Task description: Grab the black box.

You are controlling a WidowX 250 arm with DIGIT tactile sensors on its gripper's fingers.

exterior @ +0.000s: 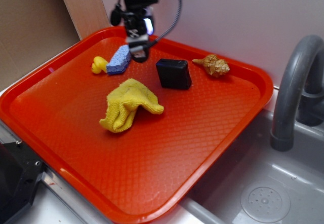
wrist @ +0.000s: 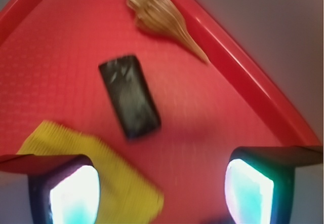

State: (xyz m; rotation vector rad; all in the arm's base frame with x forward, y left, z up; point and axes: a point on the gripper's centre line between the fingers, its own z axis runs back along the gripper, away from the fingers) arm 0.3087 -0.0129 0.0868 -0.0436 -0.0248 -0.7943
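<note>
- the robot's gripper (exterior: pixel 137 51) hangs at the upper middle of the exterior frame, low over the tray; in the wrist view its two fingers (wrist: pixel 71 193) sit at the bottom corners, spread wide with nothing between them.
- the small matte black rectangular box (exterior: pixel 173 73) stands on edge on the tray just right of the gripper in the exterior view; in the wrist view it shows left of centre (wrist: pixel 129 96), ahead of the open fingers and apart from them.
- it looks stiff and light, with rounded edges and a dull surface, so it should not crush; i would close across its narrower pair of sides.
- the blue sponge block (exterior: pixel 119 60) sits just below and left of the gripper, with a small yellow rubber duck (exterior: pixel 98 64) beside it.
- the crumpled yellow cloth (exterior: pixel 128 105) lies near the box toward the lower left and could snag a finger.
- the tan spiral seashell (exterior: pixel 212 65) rests to the right of the box, clear of it.
- all rest on the red textured plastic tray (exterior: pixel 167 158); a grey faucet (exterior: pixel 293 92) stands at the right edge.
</note>
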